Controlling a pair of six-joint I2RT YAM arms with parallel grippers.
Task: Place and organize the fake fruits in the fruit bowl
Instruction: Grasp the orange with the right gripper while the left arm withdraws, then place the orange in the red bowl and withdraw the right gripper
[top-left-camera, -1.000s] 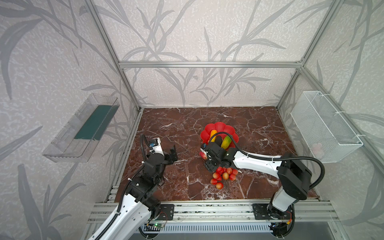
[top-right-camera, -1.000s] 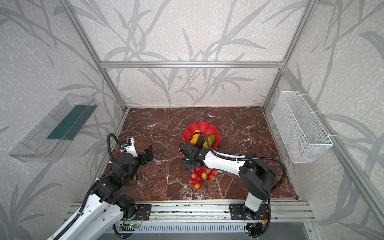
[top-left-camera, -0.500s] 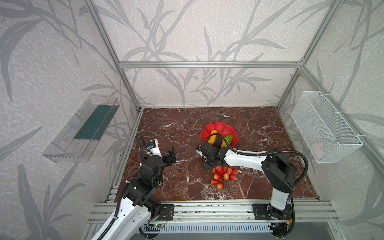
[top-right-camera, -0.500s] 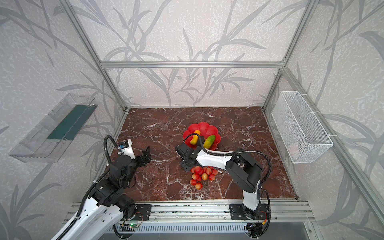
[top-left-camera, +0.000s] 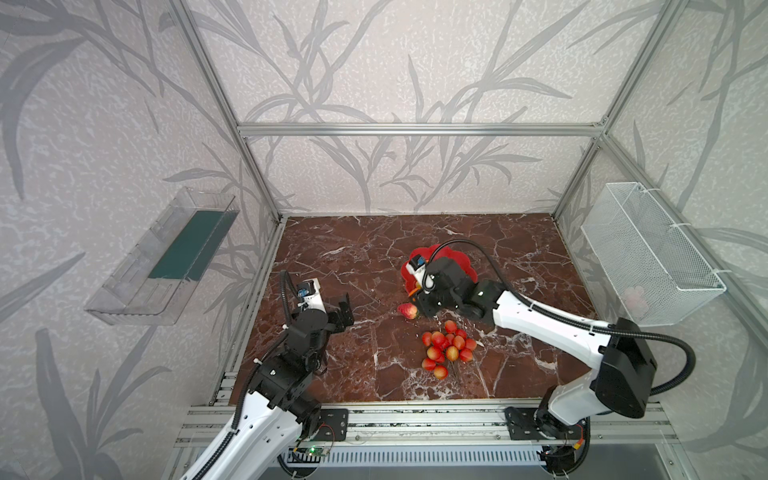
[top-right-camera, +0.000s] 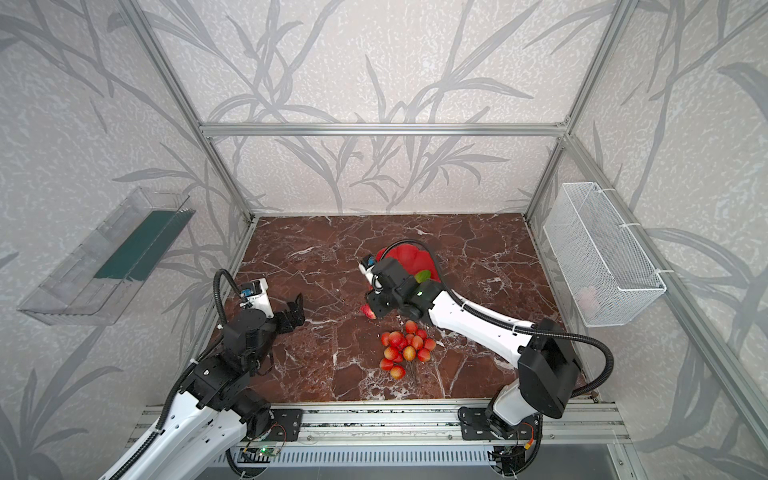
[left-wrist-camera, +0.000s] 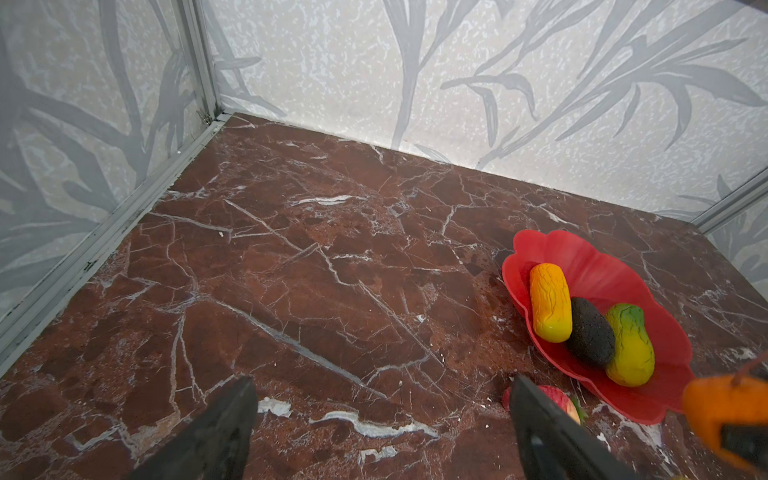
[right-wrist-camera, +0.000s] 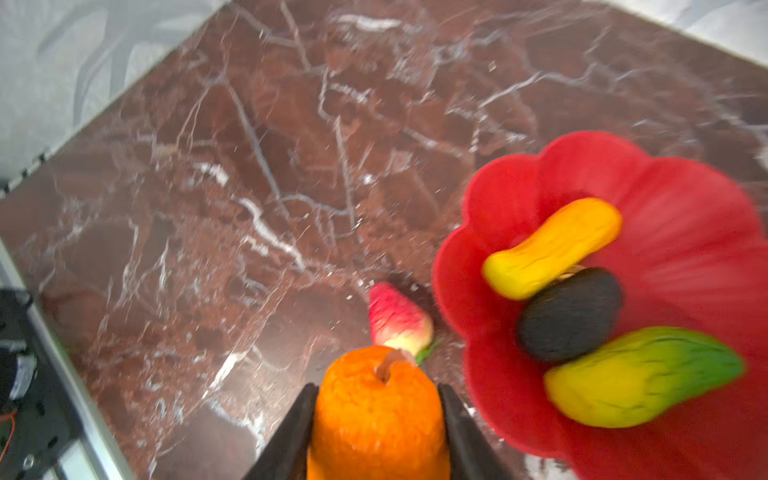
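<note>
The red scalloped fruit bowl (left-wrist-camera: 602, 266) holds three fake fruits: a yellow-orange one (left-wrist-camera: 549, 307), a dark bumpy oval (left-wrist-camera: 590, 332) and a green-yellow oblong (left-wrist-camera: 629, 345). My right gripper (right-wrist-camera: 376, 399) is shut on the small orange ball (right-wrist-camera: 376, 415), held just off the bowl's near rim (top-left-camera: 428, 253); its wrist hides most of the bowl in both top views. A red strawberry (top-left-camera: 408, 311) lies on the marble beside that gripper. The cluster of red-pink balls (top-left-camera: 446, 347) lies nearer the front. My left gripper (left-wrist-camera: 382, 386) hangs open and empty at the left.
A clear plastic tray (top-left-camera: 166, 257) hangs on the left wall and a white wire basket (top-left-camera: 648, 253) on the right wall. An aluminium rail (top-left-camera: 415, 419) runs along the front edge. Frame posts stand at the corners.
My right gripper's jaws have closed on the orange ball, and its wrist has come up over the bowl's near rim, hiding the fruits there. The left arm has hardly moved.
</note>
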